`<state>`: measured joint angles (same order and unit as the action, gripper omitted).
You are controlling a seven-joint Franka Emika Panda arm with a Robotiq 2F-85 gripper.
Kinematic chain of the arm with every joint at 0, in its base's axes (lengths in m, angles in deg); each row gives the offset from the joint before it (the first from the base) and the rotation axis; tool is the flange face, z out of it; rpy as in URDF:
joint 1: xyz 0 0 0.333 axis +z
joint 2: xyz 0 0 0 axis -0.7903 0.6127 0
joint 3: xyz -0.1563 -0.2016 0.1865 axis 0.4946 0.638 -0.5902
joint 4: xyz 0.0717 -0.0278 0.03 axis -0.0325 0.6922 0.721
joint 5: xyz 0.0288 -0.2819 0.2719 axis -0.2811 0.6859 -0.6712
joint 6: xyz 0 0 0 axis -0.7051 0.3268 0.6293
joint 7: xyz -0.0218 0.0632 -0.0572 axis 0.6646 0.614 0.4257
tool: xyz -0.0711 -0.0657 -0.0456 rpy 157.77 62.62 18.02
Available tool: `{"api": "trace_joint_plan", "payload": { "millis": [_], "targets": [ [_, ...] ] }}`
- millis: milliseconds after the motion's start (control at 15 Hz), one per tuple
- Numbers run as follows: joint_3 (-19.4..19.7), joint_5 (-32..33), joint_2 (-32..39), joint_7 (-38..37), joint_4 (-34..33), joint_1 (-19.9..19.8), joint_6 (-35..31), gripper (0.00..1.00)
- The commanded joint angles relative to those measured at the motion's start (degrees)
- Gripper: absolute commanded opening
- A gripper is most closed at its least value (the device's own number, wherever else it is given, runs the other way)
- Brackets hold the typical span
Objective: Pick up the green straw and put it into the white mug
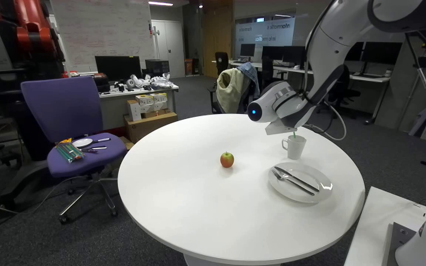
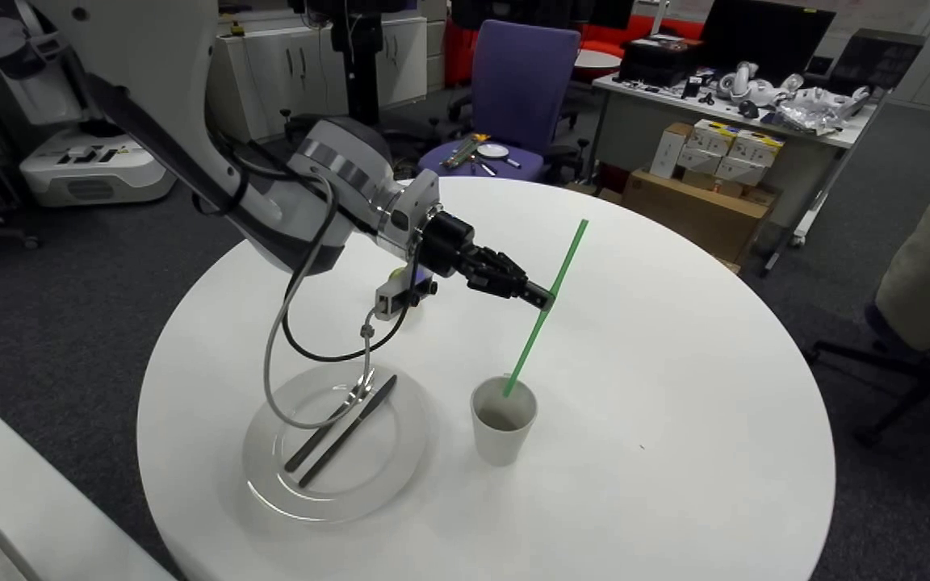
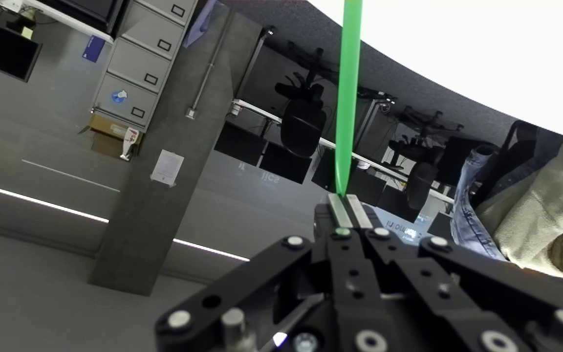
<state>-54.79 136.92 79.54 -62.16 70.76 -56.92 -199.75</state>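
The long green straw (image 2: 531, 343) is held at a tilt, its upper part leaning away from the mug. My gripper (image 2: 547, 297) is shut on the straw around its middle; the wrist view shows the straw (image 3: 348, 98) pinched between the two closed fingertips (image 3: 347, 198). The white mug (image 2: 499, 440) stands upright on the table. The straw's lower end overlaps the mug's opening; I cannot tell how far below the rim it reaches. In an exterior view, the mug (image 1: 295, 148) stands under my wrist with a short bit of straw (image 1: 294, 135) at its rim, and the gripper's fingers are hidden.
A white plate (image 1: 324, 183) with a fork (image 1: 294, 183) and a knife (image 1: 298, 178) lies beside the mug on the round white table (image 1: 183, 207). A red-green apple (image 1: 227, 160) sits farther off. A purple chair (image 1: 65, 107) stands beyond the table.
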Motion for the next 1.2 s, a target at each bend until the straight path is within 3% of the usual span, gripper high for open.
{"api": "trace_joint_plan", "payload": {
  "millis": [0,533,1133],
  "targets": [
    [-1.0,3.0,0.1,-0.7,1.3,-0.7,2.6,0.0],
    [-1.7,6.5,3.6,-4.1,1.1,-0.3,5.6,0.0],
    [-3.2,9.0,7.8,-18.9,0.3,-0.6,6.3,0.0]
  ]
}}
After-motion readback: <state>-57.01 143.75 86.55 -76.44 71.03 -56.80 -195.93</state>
